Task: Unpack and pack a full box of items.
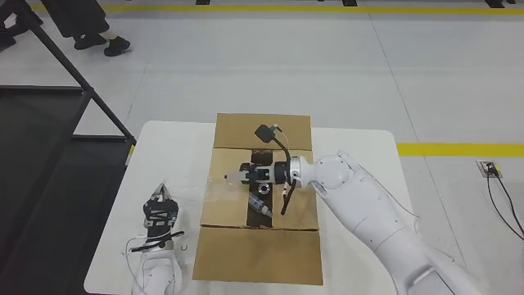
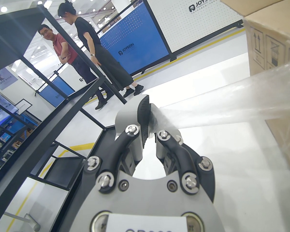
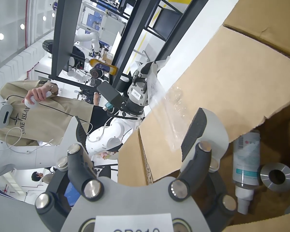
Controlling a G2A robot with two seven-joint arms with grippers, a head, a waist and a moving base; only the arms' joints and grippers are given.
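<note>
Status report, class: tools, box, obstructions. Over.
Left tool shut on clear tape strip stuck to cardboard box. Right tool open over box. Bottle, metal ring inside.

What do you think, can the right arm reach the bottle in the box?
Probably yes. The right gripper hangs open above the open box, and the bottle lies uncovered just below it, beside a metal ring.

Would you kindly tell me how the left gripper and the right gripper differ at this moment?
The left gripper is shut on a strip of clear tape that runs to the box; the right gripper is open and holds nothing. The left gripper is beside the box, above the table; the right gripper is over the box's open top, near a bottle and a metal ring. Both have the same build.
</note>
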